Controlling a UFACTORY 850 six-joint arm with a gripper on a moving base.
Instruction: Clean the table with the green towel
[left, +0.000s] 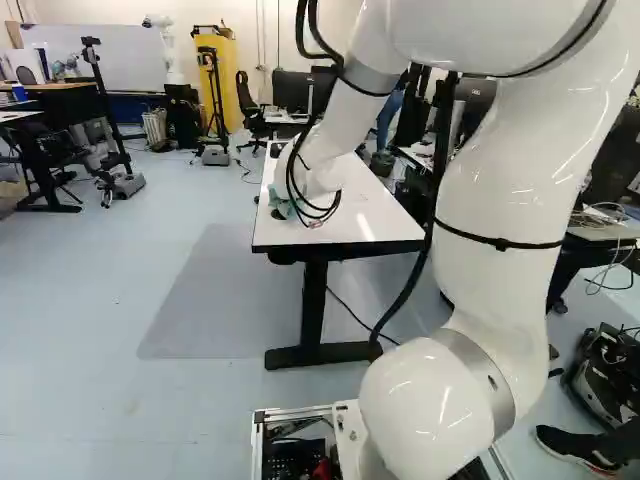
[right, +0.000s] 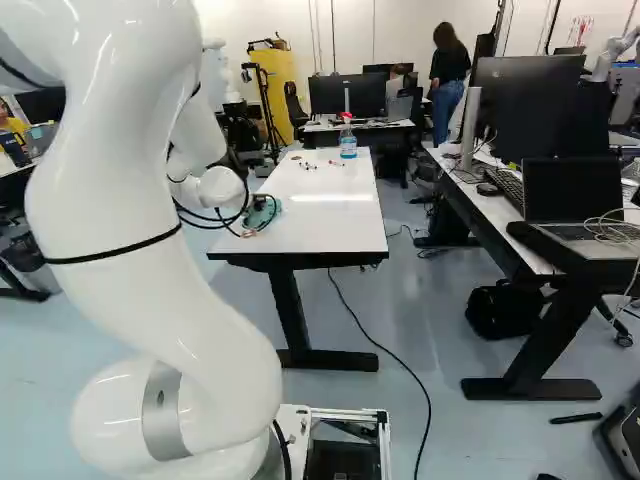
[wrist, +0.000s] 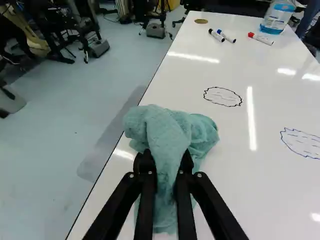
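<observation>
In the right base view the gripper (right: 262, 204) is low over the near left part of the white table (right: 330, 235), largely hidden by the wrist and cables. The wrist view has the gripper (wrist: 166, 167) shut on the green towel (wrist: 167, 132). Bunched cloth passes between both fingers and spreads ahead of them by the table's left long edge. Beyond the towel, a black scribbled oval (wrist: 223, 102) marks the tabletop. A blue scribbled oval (wrist: 302, 144) lies farther to the towel's right.
Markers with black (wrist: 216, 35), blue (wrist: 226, 36) and red (wrist: 260, 38) caps lie toward the table's far end, near a brown disc (wrist: 201, 21) and a spray bottle (right: 348, 140). A desk with a laptop (right: 575, 200) stands right. Another robot (left: 170, 50) is far back.
</observation>
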